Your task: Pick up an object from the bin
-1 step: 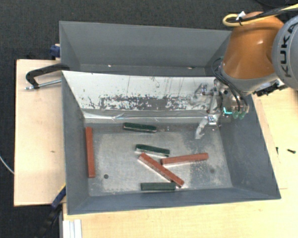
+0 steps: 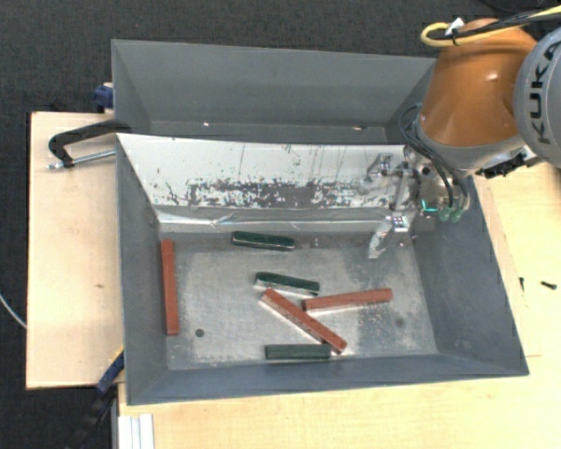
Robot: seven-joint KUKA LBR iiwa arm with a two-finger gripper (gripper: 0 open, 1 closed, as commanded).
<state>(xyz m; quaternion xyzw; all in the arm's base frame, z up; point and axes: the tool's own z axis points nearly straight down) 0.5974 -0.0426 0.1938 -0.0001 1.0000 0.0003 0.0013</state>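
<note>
Camera view: gripper [image 2: 395,224] at back-right corner of bin [image 2: 467,288]; spread or closed, I can't tell. Nearest: red-brown bar [image 2: 348,299], right of centre. I'd align across its narrow width.

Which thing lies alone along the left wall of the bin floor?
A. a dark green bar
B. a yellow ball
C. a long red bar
C: the long red bar lies lengthwise beside the left wall, while the dark green bars lie nearer the middle and front.
</note>
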